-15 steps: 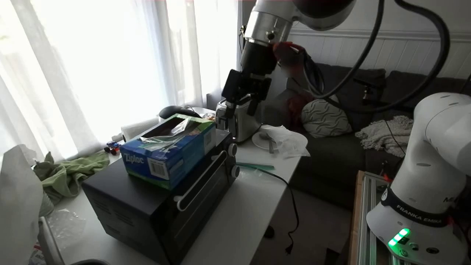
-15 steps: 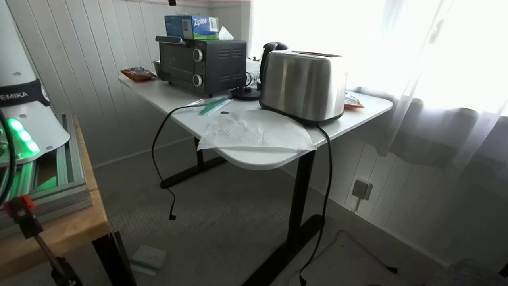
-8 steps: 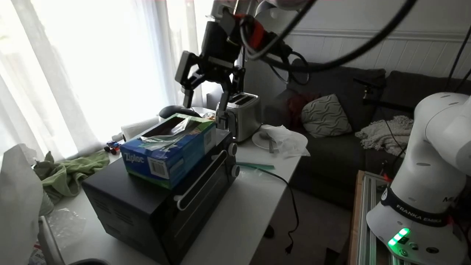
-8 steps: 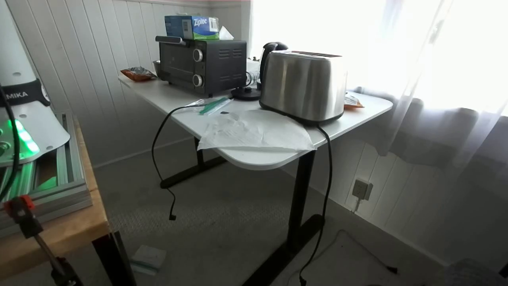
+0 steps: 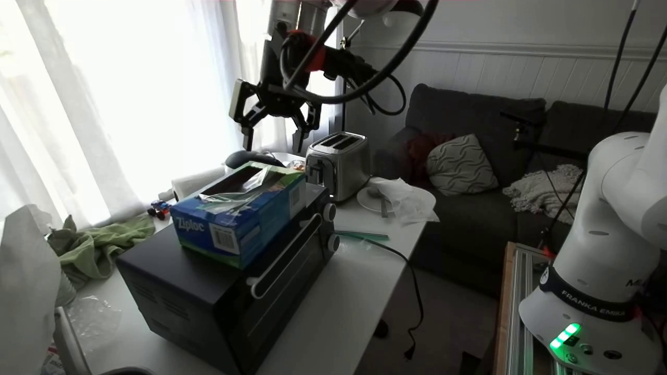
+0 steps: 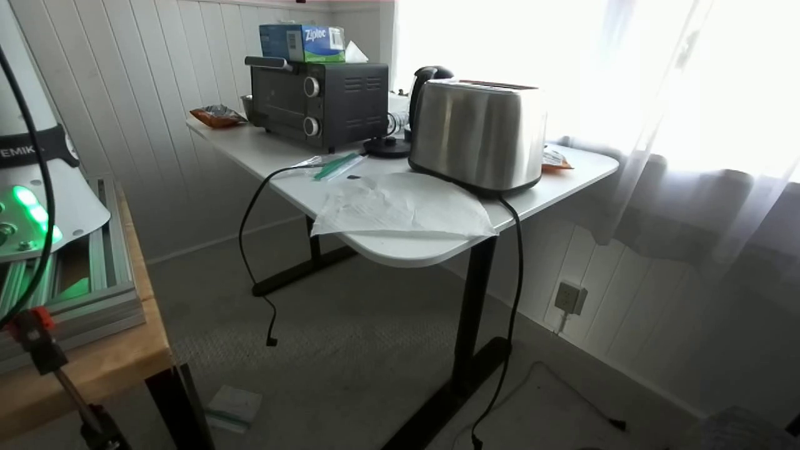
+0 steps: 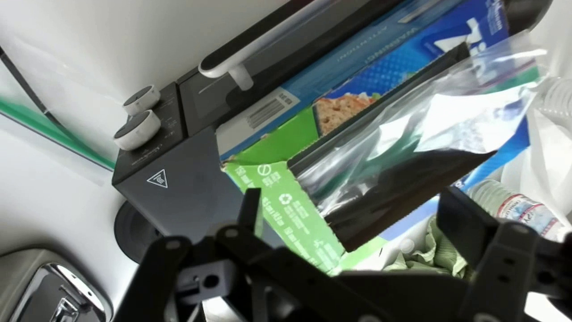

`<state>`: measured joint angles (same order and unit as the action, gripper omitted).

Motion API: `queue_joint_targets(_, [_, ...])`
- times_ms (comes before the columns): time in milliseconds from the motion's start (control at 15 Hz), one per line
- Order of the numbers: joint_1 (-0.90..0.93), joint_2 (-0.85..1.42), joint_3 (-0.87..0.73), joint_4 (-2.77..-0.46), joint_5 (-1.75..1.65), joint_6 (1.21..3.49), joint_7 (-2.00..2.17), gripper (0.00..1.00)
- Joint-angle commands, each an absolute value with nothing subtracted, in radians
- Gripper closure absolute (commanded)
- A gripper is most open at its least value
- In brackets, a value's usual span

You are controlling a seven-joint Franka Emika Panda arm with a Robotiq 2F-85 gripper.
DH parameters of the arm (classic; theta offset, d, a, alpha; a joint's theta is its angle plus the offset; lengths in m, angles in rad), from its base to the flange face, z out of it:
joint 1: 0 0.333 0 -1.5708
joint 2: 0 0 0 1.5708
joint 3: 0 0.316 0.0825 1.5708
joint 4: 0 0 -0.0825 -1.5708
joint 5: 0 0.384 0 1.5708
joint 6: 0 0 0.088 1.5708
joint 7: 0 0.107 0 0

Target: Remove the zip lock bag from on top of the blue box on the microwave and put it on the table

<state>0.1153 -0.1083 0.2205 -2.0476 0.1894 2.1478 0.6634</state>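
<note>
A clear zip lock bag point(image 5: 255, 182) with a green seal sticks partly out of the opening of the blue Ziploc box. In the wrist view the bag point(image 7: 473, 118) lies across the opening toward the upper right. The blue box point(image 5: 195, 226) lies on the black oven point(image 5: 167, 276); both also show in an exterior view, the box point(image 6: 325, 44) on the oven point(image 6: 353, 100). My gripper point(image 5: 273, 143) is open and empty, fingers pointing down, higher than the box near its green end. In the wrist view the gripper point(image 7: 353, 208) has its jaws wide apart, touching nothing.
The white table point(image 5: 333, 323) carries a steel toaster point(image 5: 338, 164), a plate with crumpled paper point(image 5: 411, 200), a green-edged bag point(image 6: 340, 167) and a black cord. A black kettle point(image 6: 428, 81) stands between oven and toaster. A green cloth point(image 5: 114, 242) lies behind the oven.
My gripper has swung left from over the toaster side to near the box, and its fingers now show wide apart. In the last half second it rose slightly. The box and bag have not moved.
</note>
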Motion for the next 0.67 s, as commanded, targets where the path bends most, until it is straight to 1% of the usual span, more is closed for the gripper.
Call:
queue_joint_targets(0, [0.126,-0.039,0.2,-1.956,0.171,2.05,0.617,0.0])
queue_joint_targets(333, [0.133,0.013,0.188,-1.901,0.186,1.992,0.471,0.0])
queue_joint_targets(600, [0.132,0.05,0.18,-1.876,0.208,2.005,0.338,0.0])
